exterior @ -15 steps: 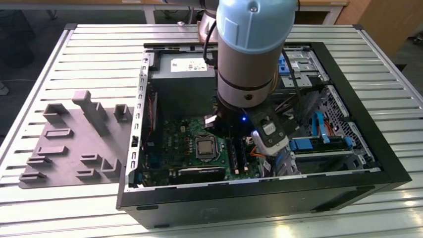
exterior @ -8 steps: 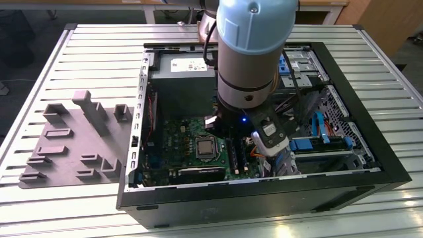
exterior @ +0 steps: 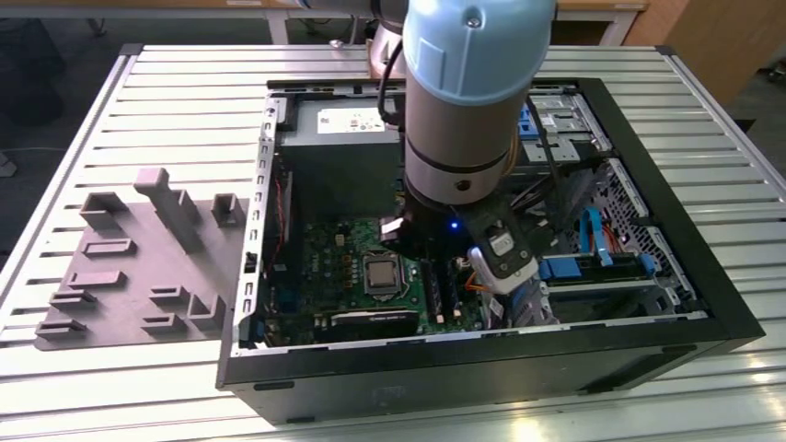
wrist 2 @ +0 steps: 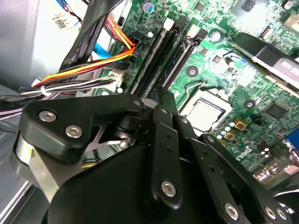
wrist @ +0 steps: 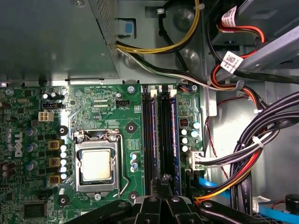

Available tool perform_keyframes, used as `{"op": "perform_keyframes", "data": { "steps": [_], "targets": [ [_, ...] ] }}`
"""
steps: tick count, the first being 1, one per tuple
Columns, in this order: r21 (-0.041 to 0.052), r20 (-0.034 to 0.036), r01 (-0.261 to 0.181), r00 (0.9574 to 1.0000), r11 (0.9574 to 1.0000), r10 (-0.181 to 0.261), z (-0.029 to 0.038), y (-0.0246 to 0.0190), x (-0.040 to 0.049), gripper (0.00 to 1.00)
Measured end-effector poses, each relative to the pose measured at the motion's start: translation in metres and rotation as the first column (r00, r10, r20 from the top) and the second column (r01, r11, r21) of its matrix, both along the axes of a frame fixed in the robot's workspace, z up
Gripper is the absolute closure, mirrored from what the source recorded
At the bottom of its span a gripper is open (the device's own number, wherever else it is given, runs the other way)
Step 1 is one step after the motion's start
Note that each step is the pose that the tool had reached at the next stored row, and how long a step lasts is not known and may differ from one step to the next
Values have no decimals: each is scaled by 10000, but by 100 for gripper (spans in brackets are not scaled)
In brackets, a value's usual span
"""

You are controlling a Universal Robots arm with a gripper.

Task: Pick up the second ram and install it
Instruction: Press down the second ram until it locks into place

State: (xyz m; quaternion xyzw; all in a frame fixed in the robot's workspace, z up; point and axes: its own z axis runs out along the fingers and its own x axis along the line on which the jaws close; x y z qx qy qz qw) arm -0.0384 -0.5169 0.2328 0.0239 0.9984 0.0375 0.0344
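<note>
One gripper [wrist: 163, 183] over slot rails [wrist: 161, 135], fingers together; grip empty.

A workshop or robotics lab is suggested. An open desktop computer case [exterior: 664, 276] is laid on a work table [exterior: 184, 83] built of ribbed aluminium profiles, beside a grey moulded fixture tray [exterior: 135, 267]. An industrial robot arm [exterior: 473, 101] is positioned over the exposed green motherboard [wrist: 107, 107]. Wooden furniture [exterior: 719, 37] and a bare floor are seen behind the table.
</note>
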Motion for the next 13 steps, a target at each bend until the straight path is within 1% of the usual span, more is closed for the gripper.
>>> {"op": "perform_keyframes", "data": {
  "steps": [13],
  "targets": [
    [0,0,0,10000,10000,0,0,-53,0,89]
  ]
}}
